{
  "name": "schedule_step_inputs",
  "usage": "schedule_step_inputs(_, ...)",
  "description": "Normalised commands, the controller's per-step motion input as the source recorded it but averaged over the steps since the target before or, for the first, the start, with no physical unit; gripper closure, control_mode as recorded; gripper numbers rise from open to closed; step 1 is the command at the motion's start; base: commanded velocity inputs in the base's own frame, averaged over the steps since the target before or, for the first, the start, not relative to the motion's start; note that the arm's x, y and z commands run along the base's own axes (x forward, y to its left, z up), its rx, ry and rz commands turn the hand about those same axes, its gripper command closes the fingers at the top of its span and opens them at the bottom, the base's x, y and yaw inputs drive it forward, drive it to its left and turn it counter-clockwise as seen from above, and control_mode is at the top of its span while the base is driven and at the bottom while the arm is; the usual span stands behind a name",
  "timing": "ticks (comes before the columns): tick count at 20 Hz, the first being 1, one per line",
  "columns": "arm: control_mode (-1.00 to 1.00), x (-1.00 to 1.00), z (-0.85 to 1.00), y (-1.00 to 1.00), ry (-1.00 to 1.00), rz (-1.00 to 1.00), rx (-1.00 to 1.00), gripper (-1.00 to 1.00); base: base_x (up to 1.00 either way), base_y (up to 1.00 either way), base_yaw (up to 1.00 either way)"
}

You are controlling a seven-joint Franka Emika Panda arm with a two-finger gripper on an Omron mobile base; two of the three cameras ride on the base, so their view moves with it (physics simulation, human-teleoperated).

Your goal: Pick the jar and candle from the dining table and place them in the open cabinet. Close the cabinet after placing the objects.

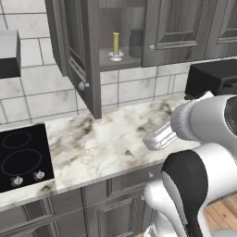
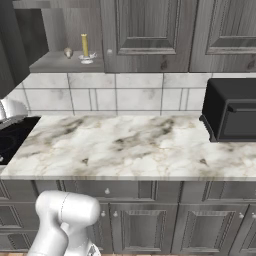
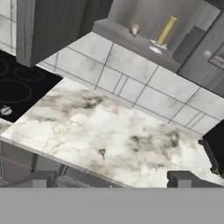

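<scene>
The dark grey cabinet point(image 1: 92, 55) stands open above the counter, its left door point(image 1: 74, 51) swung out toward me. On its lower shelf point(image 2: 55, 64) stands the yellow candle point(image 1: 115, 43) point(image 2: 85, 45) point(image 3: 166, 29) in its small silvery dish. Just right of it is the dark grey jar point(image 1: 135, 43) point(image 3: 189, 43), partly behind the closed neighbouring door. My gripper point(image 3: 111, 181) is open with nothing between its fingers. It hangs over the counter's front edge, below and in front of the cabinet, well apart from both objects. The dining table is out of view.
A marble counter point(image 1: 106, 143) runs below the cabinet, with a black cooktop point(image 1: 21, 157) at its left and a black appliance point(image 2: 232, 110) at its right. A small pale round thing point(image 2: 68, 52) sits on the shelf left of the candle. The neighbouring cabinet doors point(image 2: 145, 30) are closed.
</scene>
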Motion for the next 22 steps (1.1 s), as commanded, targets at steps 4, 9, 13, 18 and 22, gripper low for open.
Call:
schedule_step_inputs(4, -1.0, -0.36, 0.06, 0.37, -0.07, 0.0, -0.37, -1.0, 0.0, 0.0, 0.0)
schedule_step_inputs(9, -1.0, -0.23, 0.14, 0.35, -0.11, 0.0, -0.29, -1.0, 0.0, 0.0, 0.0)
schedule_step_inputs(13, -1.0, -0.06, 0.15, 0.33, -0.13, 0.0, -0.16, -1.0, 0.0, 0.0, 0.0)
schedule_step_inputs(18, -1.0, 0.0, 0.12, 0.33, -0.13, 0.0, -0.15, -1.0, 0.0, 0.0, 0.0)
schedule_step_inputs(22, -1.0, 0.0, 0.04, 0.35, -0.13, 0.0, -0.12, -1.0, 0.0, 0.0, 0.0)
